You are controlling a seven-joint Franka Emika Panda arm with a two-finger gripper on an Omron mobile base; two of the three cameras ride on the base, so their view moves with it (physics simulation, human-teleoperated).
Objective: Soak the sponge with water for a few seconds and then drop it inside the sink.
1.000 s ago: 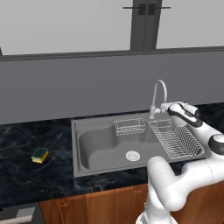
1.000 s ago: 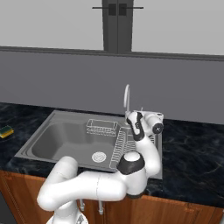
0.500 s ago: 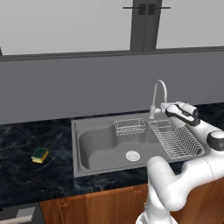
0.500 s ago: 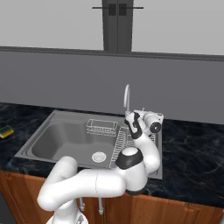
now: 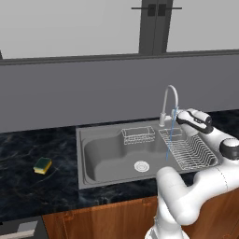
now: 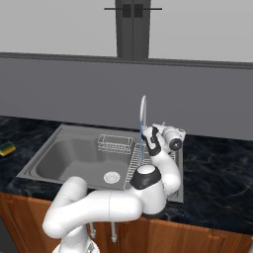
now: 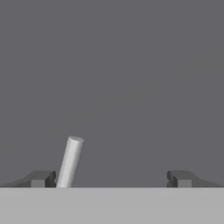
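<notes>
Water [image 5: 171, 135] runs in a thin blue stream from the faucet [image 5: 168, 102] onto the dish rack [image 5: 186, 149], just in front of the gripper [image 5: 179, 118]. The jaws stand spread wide with nothing gripped; a pale lever [image 7: 70, 162] pokes up just inside one fingertip [image 7: 41, 178]. The sponge [image 5: 42, 165] sits far off on the counter [image 5: 28, 186], beyond the sink [image 5: 107, 156].

Rendered kitchen, steel sink [image 5: 88, 158] set in dark marble tabletop [image 5: 28, 186], arched faucet [image 5: 169, 100], wooden cabinets [image 5: 112, 221] below
</notes>
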